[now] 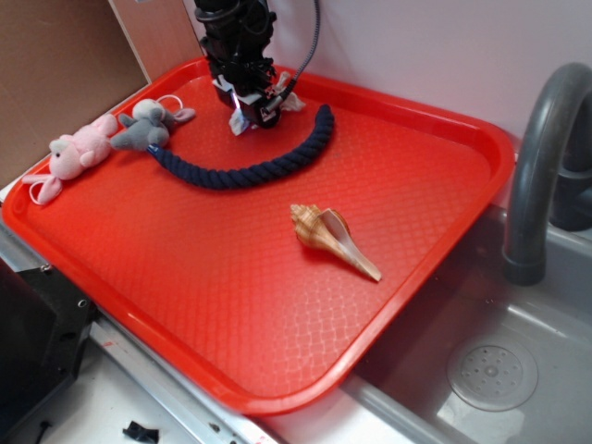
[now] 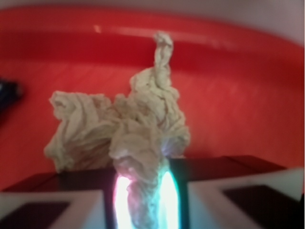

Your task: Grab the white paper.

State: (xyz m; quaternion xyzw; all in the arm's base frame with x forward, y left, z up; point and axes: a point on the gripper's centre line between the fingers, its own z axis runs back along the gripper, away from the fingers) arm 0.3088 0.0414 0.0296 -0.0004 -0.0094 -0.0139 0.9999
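Note:
The white paper [image 2: 128, 129] is a wrinkled off-white wad that fills the middle of the wrist view, one twisted end sticking up. My gripper [image 2: 142, 195] is shut on its lower part, the paper squeezed between the two glowing pads. In the exterior view the black gripper [image 1: 252, 113] stands at the back of the red tray [image 1: 277, 305], with bits of the white paper [image 1: 289, 100] showing at its tip. Most of the wad is hidden there by the fingers.
A dark blue rope [image 1: 250, 166] curves just in front of the gripper. A grey plush mouse [image 1: 145, 129] and a pink plush [image 1: 79, 153] lie at the tray's left. A tan seashell [image 1: 333, 239] lies mid-tray. A sink [image 1: 481, 361] and grey tap [image 1: 546, 157] are on the right.

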